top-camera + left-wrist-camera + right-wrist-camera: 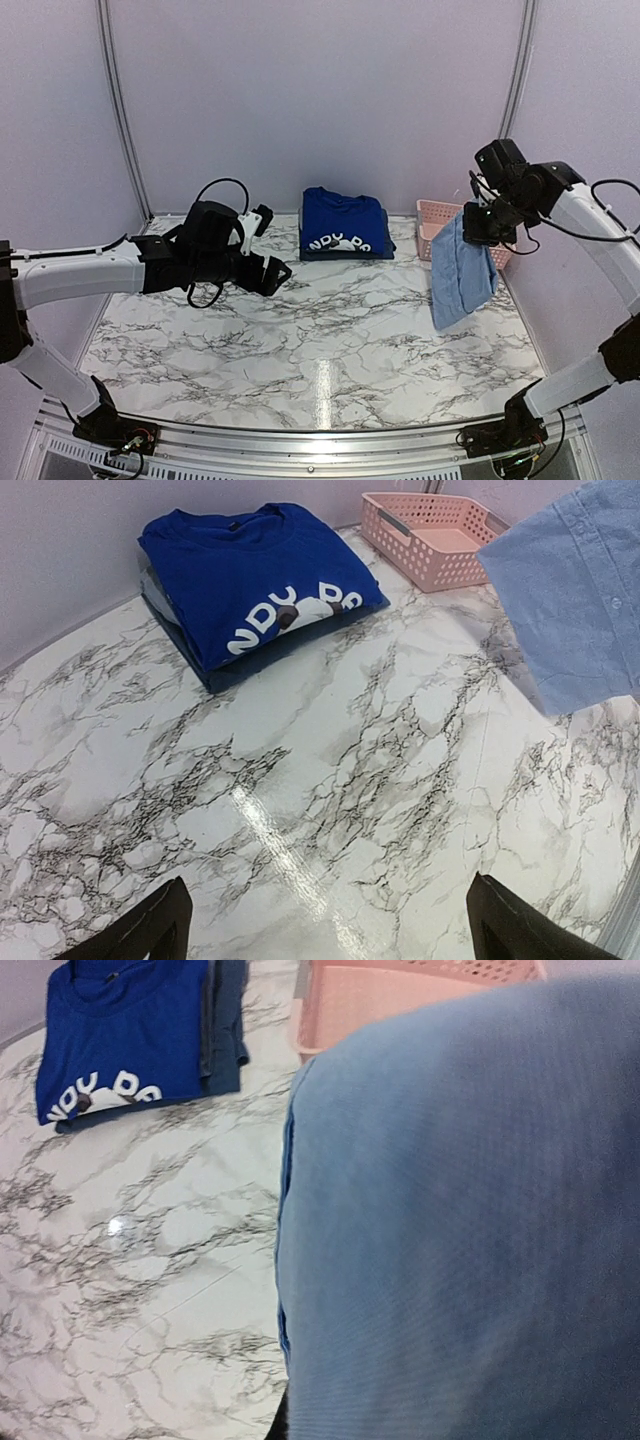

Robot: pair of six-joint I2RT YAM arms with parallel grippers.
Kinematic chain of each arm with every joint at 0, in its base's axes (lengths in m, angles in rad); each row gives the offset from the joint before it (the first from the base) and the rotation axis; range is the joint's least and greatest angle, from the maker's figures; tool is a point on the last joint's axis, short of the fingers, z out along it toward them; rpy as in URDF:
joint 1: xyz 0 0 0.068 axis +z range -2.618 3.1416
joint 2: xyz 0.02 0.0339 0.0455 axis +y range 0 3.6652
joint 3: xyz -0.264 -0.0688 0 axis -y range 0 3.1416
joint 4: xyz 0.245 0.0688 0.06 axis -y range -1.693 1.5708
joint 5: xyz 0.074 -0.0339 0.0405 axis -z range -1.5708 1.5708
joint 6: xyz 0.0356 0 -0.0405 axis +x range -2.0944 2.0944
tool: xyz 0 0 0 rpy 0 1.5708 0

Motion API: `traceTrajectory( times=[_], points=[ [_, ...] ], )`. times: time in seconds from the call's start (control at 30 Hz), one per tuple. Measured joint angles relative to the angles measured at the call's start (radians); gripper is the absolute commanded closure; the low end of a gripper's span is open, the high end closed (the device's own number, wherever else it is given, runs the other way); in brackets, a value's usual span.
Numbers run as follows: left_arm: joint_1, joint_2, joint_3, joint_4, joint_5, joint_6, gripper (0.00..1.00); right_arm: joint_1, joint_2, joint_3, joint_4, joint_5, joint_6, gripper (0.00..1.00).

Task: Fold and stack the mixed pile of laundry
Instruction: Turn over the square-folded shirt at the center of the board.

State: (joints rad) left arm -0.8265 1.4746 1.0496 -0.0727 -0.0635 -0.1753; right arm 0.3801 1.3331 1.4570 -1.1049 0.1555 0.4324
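Observation:
A folded royal-blue T-shirt [343,222] with white lettering tops a stack of navy pieces at the back centre; it also shows in the left wrist view [258,575] and the right wrist view [120,1035]. My right gripper [478,222] is shut on a light-blue shirt [460,272] and holds it hanging in the air in front of the basket. That shirt fills the right half of the right wrist view [470,1230] and hides the fingers; it shows at the right in the left wrist view [580,590]. My left gripper [275,275] is open and empty above the marble, its fingertips [150,930] wide apart.
A pink lattice basket [436,218] stands at the back right against the wall, also in the left wrist view [430,535] and the right wrist view [400,990]. The marble tabletop [300,350] ends at a metal rail at the near edge.

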Motion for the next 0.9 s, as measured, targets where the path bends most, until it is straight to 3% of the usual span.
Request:
traceTrajectory(
  times=[0.2,0.43,0.7,0.8,0.9],
  points=[
    [0.056,-0.034,-0.011,-0.029,-0.009,-0.001,0.01,0.116,0.193,0.154,-0.14,0.179,-0.035,1.0],
    [0.136,-0.08,-0.044,-0.046,0.01,-0.039,0.01,0.386,0.649,0.306,-0.129,0.133,-0.021,0.98],
    [0.256,-0.105,-0.102,-0.05,0.1,-0.134,0.01,0.575,1.012,0.63,0.009,-0.188,0.042,0.25],
    [0.292,-0.105,-0.113,-0.057,0.141,-0.169,0.01,0.582,0.982,0.645,0.13,-0.342,0.051,0.21],
    [0.309,-0.106,-0.117,-0.061,0.195,-0.191,0.01,0.547,0.805,0.48,0.291,-0.452,0.062,0.24]
  ],
)
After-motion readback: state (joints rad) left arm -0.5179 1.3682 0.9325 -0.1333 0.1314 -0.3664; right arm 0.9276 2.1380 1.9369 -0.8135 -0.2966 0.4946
